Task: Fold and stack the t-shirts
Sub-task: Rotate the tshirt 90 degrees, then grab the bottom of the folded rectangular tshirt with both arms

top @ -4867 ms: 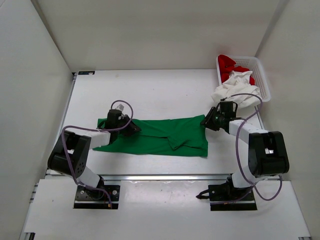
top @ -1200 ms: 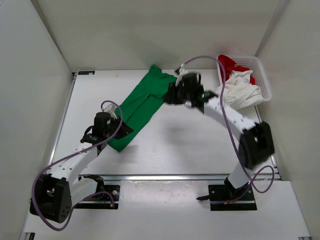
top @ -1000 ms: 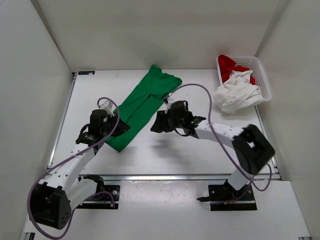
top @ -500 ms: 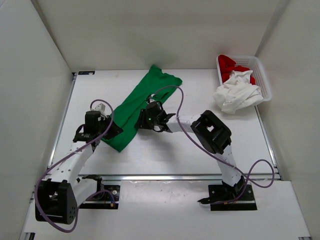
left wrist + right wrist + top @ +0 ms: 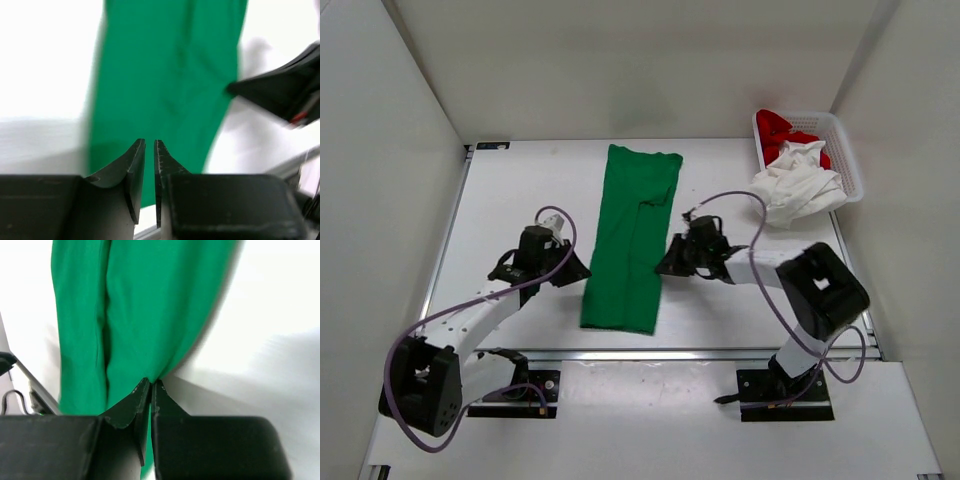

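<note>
Our right gripper (image 5: 150,383) has its jaws pressed together on the right edge of the green t-shirt (image 5: 632,235), with thin cloth puckering into the tips. Our left gripper (image 5: 148,145), just off the shirt's left edge, is parted by only a slit and grips nothing.

The shirt lies as a long, narrow, matte strip with soft creases down its length. We judge it folded lengthwise, with the cross folds yet to do.

Well to its right, the crumpled white t-shirt (image 5: 798,185) spills over the rim of the white plastic mesh basket (image 5: 848,155), and the red t-shirt (image 5: 775,125) is bunched inside. Both are unfolded, and nothing is stacked.

Three t-shirts (image 5: 638,180) (green (image 5: 625,250), white (image 5: 798,185), red (image 5: 775,125)), one basket (image 5: 847,150), two arms (image 5: 470,318).
</note>
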Controlling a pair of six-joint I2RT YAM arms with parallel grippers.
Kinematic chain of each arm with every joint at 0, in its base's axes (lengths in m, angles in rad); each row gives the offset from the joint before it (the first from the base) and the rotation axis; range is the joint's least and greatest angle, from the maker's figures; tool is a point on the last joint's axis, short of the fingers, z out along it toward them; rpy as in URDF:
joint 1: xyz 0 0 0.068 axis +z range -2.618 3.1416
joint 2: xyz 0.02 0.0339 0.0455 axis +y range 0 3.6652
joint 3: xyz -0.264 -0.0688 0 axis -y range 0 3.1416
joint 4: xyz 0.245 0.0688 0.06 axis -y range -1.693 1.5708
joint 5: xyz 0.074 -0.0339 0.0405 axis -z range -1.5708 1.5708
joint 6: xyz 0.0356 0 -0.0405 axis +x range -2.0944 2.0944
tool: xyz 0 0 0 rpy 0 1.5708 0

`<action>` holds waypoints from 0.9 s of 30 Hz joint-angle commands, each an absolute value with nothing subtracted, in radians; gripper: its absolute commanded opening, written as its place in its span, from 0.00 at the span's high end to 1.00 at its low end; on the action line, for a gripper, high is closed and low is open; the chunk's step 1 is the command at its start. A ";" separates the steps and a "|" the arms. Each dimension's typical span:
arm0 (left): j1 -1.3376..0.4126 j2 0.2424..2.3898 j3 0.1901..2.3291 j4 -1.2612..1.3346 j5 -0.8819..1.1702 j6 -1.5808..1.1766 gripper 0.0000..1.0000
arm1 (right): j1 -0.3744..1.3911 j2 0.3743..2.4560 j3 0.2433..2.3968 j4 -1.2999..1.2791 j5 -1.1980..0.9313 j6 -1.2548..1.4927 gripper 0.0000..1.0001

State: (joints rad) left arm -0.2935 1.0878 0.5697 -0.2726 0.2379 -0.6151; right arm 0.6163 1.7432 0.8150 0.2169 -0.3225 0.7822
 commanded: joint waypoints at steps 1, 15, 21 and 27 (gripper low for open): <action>-0.377 1.111 0.554 -0.250 0.233 -0.640 0.74 | 0.529 1.582 0.669 0.137 -0.443 0.635 1.00; -0.554 1.078 0.357 -0.321 0.307 -0.646 0.51 | 0.557 1.146 0.365 -0.052 -0.380 0.664 0.60; -0.543 1.011 0.270 -0.299 0.402 -0.673 0.41 | 0.705 1.022 0.236 -0.066 -0.324 0.827 0.59; -0.617 1.017 0.239 -0.305 0.439 -0.687 0.45 | 0.706 0.879 0.152 -0.090 -0.345 0.900 0.59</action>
